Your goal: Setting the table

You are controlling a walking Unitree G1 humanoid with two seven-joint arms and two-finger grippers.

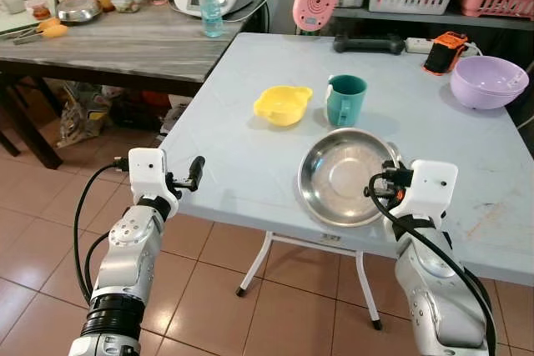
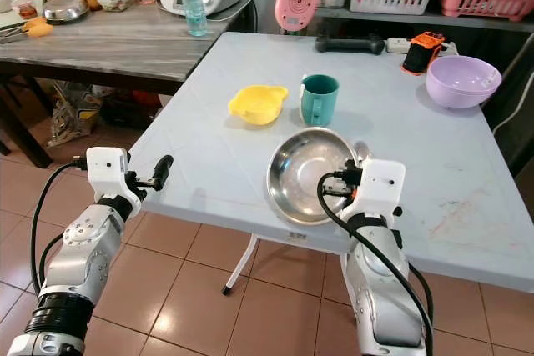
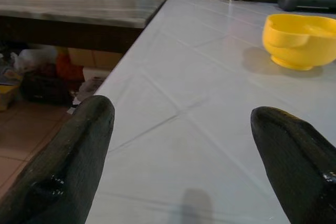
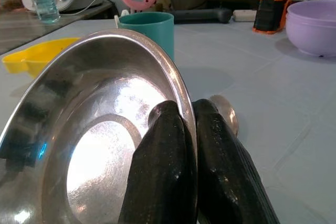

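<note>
A shiny steel bowl (image 1: pixel 344 177) sits tilted at the lower centre of the frame, its right rim pinched by the right gripper (image 4: pixel 185 129), with a spoon (image 4: pixel 226 113) just behind, while a teal mug (image 1: pixel 345 98) and yellow handled bowl (image 1: pixel 282 104) stand upright above it at mid-frame.
</note>
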